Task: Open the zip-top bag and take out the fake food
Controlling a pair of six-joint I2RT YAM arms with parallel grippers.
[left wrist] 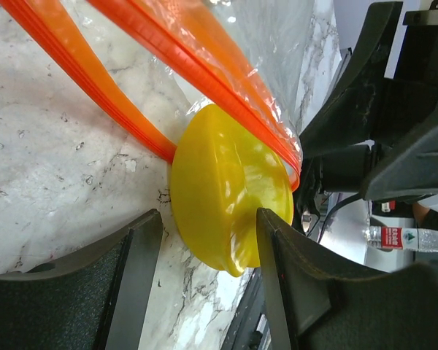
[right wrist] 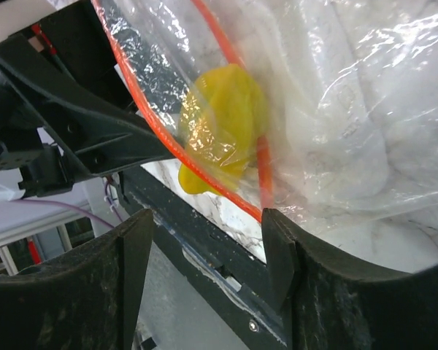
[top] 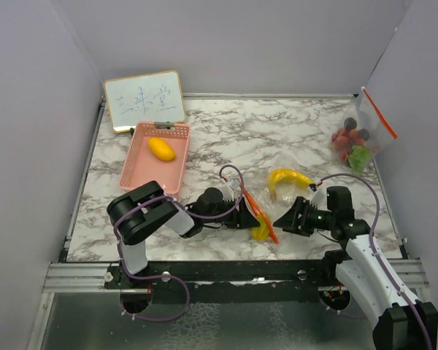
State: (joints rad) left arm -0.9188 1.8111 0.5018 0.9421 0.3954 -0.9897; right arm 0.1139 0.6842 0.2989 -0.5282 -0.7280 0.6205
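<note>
Nearest the left wrist lens, two dark fingers (left wrist: 131, 284) stand apart around a yellow fake-food piece (left wrist: 230, 197). One finger seems to touch it and the other is clear of it, so the left gripper (top: 248, 217) is released, not clamping. The piece sits in the orange-zipped mouth of the zip-top bag (top: 260, 208) on the marble table (top: 226, 131). The left arm is folded low, reaching right. The right arm stretches left, and the right gripper (top: 280, 221) is likewise spread, grasping nothing. A banana (top: 288, 179) lies just beyond.
</note>
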